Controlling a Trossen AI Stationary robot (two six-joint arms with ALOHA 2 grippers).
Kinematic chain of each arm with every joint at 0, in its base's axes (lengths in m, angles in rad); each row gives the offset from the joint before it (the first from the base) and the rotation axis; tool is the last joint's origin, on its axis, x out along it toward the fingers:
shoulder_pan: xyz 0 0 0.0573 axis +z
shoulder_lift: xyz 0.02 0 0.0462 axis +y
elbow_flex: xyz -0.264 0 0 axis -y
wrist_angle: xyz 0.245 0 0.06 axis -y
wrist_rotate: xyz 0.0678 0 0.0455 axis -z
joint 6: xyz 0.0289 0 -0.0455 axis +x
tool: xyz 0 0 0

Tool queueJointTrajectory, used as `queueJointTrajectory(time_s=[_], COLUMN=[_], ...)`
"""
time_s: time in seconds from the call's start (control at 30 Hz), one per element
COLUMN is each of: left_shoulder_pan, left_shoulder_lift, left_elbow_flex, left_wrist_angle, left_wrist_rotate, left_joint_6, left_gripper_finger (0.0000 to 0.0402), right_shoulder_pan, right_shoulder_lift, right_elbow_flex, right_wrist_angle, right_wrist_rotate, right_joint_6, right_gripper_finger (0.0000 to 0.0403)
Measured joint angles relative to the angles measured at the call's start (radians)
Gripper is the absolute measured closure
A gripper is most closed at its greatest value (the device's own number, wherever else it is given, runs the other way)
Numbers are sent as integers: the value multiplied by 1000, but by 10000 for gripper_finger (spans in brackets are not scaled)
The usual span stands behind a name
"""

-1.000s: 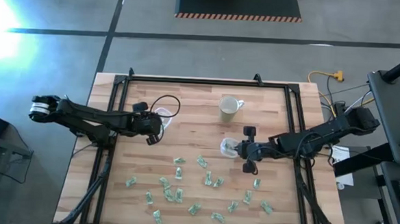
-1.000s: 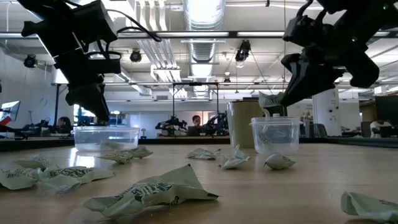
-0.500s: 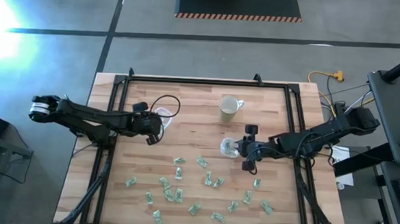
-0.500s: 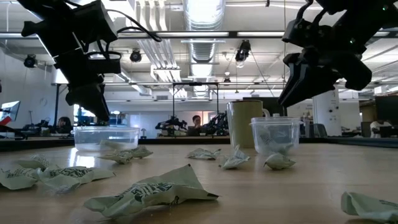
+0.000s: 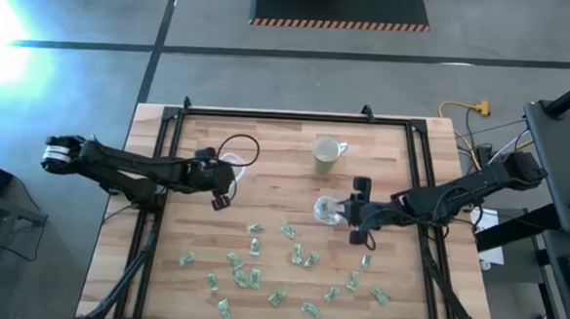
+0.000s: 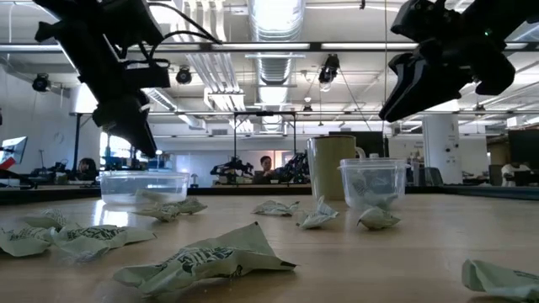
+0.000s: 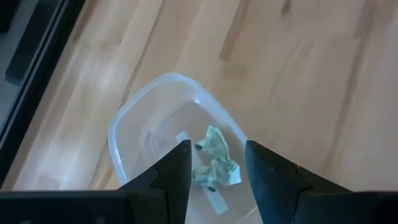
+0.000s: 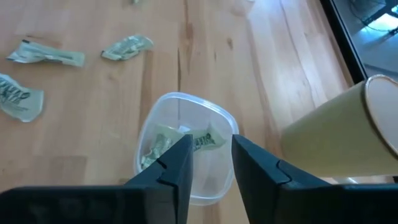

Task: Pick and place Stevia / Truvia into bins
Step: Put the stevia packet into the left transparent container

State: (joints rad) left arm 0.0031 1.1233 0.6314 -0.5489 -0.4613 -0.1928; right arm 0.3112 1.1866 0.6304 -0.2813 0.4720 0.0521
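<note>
Several green-and-white Stevia packets point(image 5: 257, 248) lie scattered over the near half of the wooden table point(image 5: 284, 184). The wide clear bin point(image 7: 168, 146) stands at the left with a crumpled packet point(image 7: 214, 165) inside. My left gripper point(image 7: 216, 155) hangs open above it, touching nothing. The small clear cup point(image 8: 186, 149) near the table's middle holds packets point(image 8: 161, 144). My right gripper point(image 8: 211, 146) is open above the cup, clear of its rim point(image 6: 371, 162).
A pale mug point(image 5: 326, 154) stands upright just beyond the small cup, close to my right gripper point(image 5: 346, 213). Loose packets point(image 6: 202, 257) cover the near side. A black frame point(image 5: 287, 116) runs along the table's far, left and right sides.
My right gripper has opened and let go of a packet, which dropped into the small cup. It has then risen and drawn a little toward the table's right edge. My left gripper has lifted slightly above the wide bin.
</note>
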Motion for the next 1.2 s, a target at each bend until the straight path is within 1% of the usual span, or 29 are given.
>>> queueJointTrajectory(time_s=[0.17, 0.23, 0.33, 0.43, 0.5, 0.57, 0.67, 0.93, 1.03, 1.2], left_shoulder_pan=[-29, -44, -66, -88, -108, -129, -157, -194, -197, -195], left_shoulder_lift=[0, 0, 4, 19, 47, 84, 157, 346, 388, 416], left_elbow_flex=[17, 23, 24, 15, 12, 10, 12, 43, 53, 67], left_wrist_angle=[11, 25, 84, 206, 287, 361, 438, 477, 495, 493], left_wrist_rotate=[4, 23, 94, 205, 276, 313, 326, 336, 341, 350], left_joint_6=[0, 0, 5, 48, 80, 115, 149, 147, 147, 147], left_gripper_finger=[267, 267, 267, 267, 267, 267, 267, 267, 267, 267], right_shoulder_pan=[12, 12, 12, 12, 12, 12, 12, 12, 12, 12], right_shoulder_lift=[0, 0, 0, 0, 0, 0, 0, 0, 0, 0], right_elbow_flex=[0, 0, 0, 0, 0, 0, 0, 0, 0, 0], right_wrist_angle=[-2, -4, -6, -8, -10, -11, -11, -30, -30, -30], right_wrist_rotate=[-1, -1, -1, -3, -8, -21, -36, -37, -37, -37], right_joint_6=[0, 0, 0, 20, 24, 26, 28, 46, 46, 52], right_gripper_finger=[313, 317, 323, 327, 330, 332, 333, 324, 324, 331])
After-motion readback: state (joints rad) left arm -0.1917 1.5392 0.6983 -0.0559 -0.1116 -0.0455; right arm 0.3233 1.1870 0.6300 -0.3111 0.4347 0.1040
